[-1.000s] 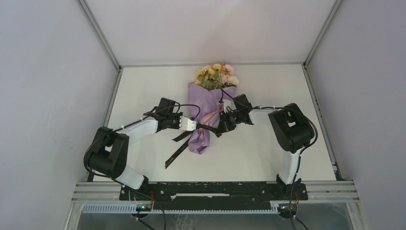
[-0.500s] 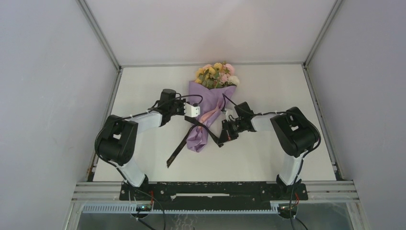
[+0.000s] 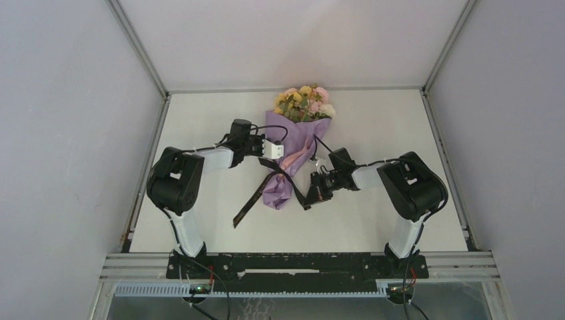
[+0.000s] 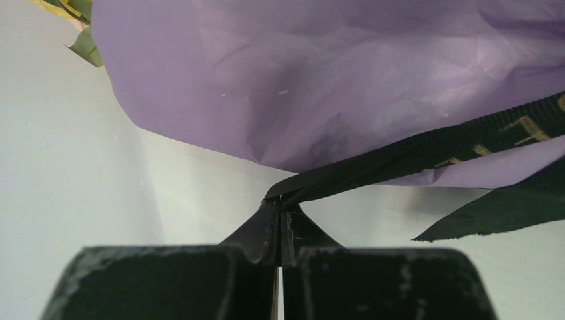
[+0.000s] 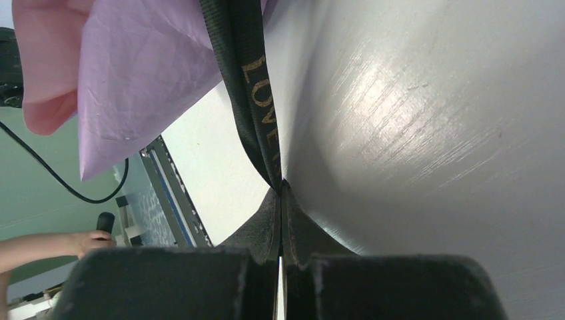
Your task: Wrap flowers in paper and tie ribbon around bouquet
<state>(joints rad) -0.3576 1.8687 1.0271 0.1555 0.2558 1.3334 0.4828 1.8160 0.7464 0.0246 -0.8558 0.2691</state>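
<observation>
one bouquet (image 3: 301, 137), lying near-to-far, flowers (image 3: 303, 102) at far end

L arm (image 3: 200, 160) reaches fwd, elbow bent, wrist turned inward. L gripper (image 4: 280, 200) has jaws pressed together, pinching ribbon (image 4: 413, 150). R arm (image 3: 400, 177) is bent likewise, wrist inward. R gripper (image 5: 282, 190) is clamped on same ribbon.

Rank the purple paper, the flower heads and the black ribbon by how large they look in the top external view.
1. purple paper: clearly the largest.
2. flower heads: a compact cluster, much smaller than the paper.
3. black ribbon: smallest in area, though it is long and narrow.
</observation>
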